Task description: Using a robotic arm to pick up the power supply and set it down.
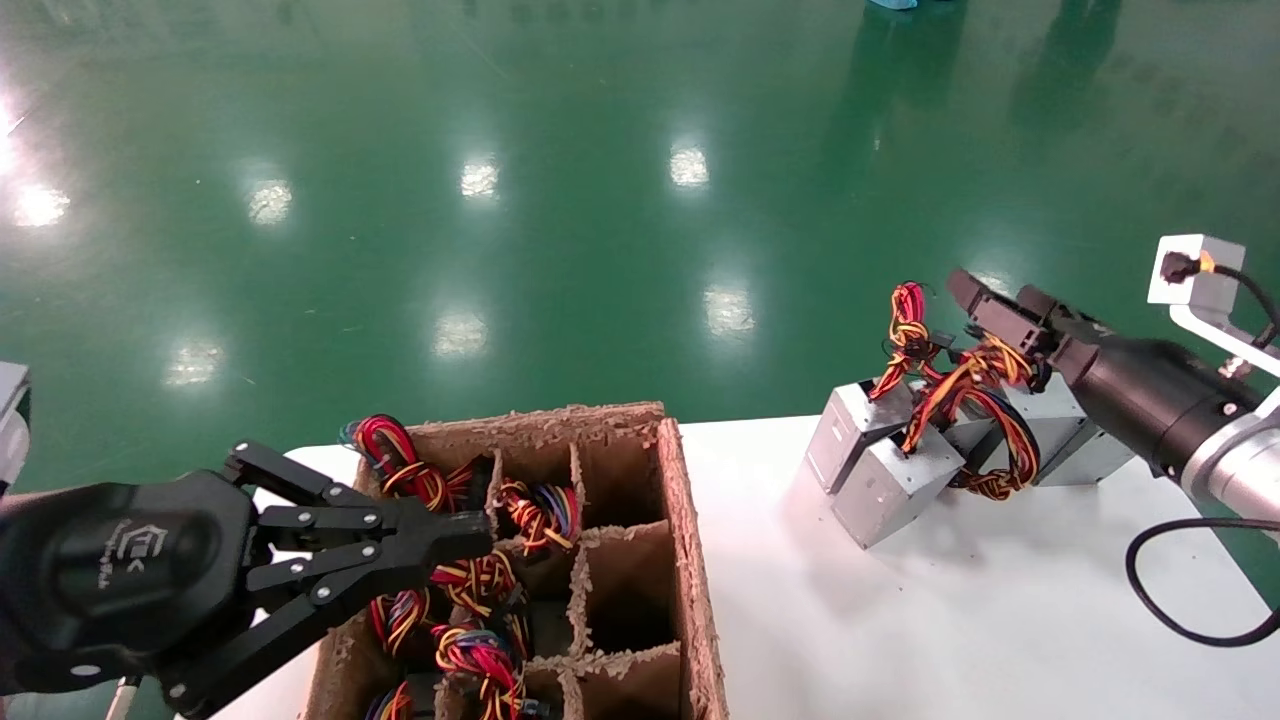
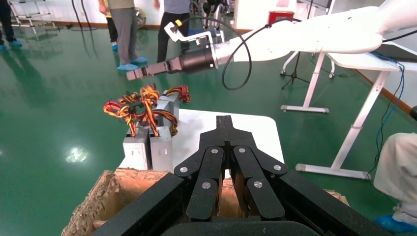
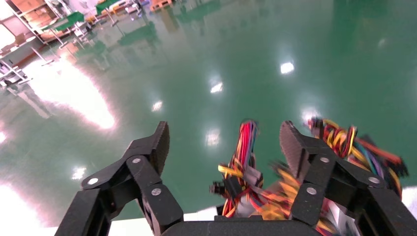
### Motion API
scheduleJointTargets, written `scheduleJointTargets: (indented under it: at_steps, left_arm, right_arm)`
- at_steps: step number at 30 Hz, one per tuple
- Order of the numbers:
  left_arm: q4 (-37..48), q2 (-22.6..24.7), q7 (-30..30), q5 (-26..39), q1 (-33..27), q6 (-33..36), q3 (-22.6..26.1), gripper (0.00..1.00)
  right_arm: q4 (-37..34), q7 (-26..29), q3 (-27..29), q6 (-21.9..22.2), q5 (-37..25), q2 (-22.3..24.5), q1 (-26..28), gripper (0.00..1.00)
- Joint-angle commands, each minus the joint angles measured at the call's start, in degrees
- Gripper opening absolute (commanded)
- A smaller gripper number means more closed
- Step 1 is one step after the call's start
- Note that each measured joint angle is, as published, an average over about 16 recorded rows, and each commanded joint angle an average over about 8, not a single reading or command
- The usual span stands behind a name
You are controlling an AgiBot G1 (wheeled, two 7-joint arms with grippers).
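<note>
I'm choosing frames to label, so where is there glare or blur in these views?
Head view: ceiling lights glare off the green floor, strongest at the left edge. Right wrist view: a big washed-out patch on the floor, and the wire bundle between the open jaws is motion-blurred. Left wrist view: sharp, only one small floor reflection.

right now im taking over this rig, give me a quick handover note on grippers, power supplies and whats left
Right gripper: open, empty, up over the wire bundles of the grey power supplies grouped on the white table, fingers spread wide.
Left gripper: shut, holding nothing, above the cardboard divider box.
Done: several supplies stand on the table, leaning together with their wires tangled.
Left: more wire bundles show in the box's left compartments, so units remain there. The right-hand compartments look empty. How many remain cannot be told from here.
</note>
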Motion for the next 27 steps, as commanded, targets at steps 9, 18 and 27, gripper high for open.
scheduleJointTargets:
  at_steps: [9, 18, 27]
  left_arm:
    - [0.0, 0.0, 0.0, 0.0, 0.0, 0.0, 0.0, 0.0]
    - [0.0, 0.0, 0.0, 0.0, 0.0, 0.0, 0.0, 0.0]
    - [0.0, 0.0, 0.0, 0.0, 0.0, 0.0, 0.0, 0.0]
  right_arm:
    - [2.2, -4.4, 4.7, -2.1, 1.1, -0.5, -0.9, 1.0]
    - [5.0, -12.7, 12.0, -11.3, 5.0, -2.0, -1.6, 1.0]
    - [5.5, -15.6, 12.8, -19.1, 6.3, -1.4, -1.0, 1.0]
